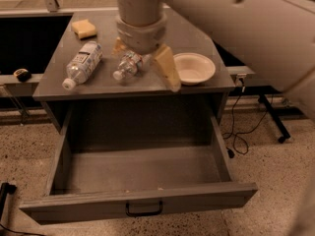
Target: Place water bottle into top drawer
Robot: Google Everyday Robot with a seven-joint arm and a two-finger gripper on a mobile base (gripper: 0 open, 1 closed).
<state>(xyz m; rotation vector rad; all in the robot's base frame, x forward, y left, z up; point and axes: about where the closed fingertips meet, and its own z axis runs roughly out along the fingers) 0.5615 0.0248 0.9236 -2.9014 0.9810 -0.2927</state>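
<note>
The water bottle [127, 67], small, clear and ribbed with a white cap, lies on its side in the middle of the cabinet top [197, 90]. My gripper [142, 60] hangs right over it from above, open. One tan finger [167, 72] stands to the bottle's right and the other [118, 45] shows behind its left. The bottle's rear end is hidden by the wrist. The top drawer [138, 200] is pulled fully out below, with a black handle [143, 209] on its front panel, and nothing shows inside it.
A fatter clear bottle with a white-blue label [82, 63] lies left of the water bottle. A yellow sponge [84, 28] sits at the back left and a white bowl [194, 68] at the right. Cables [241, 127] trail on the floor at the right.
</note>
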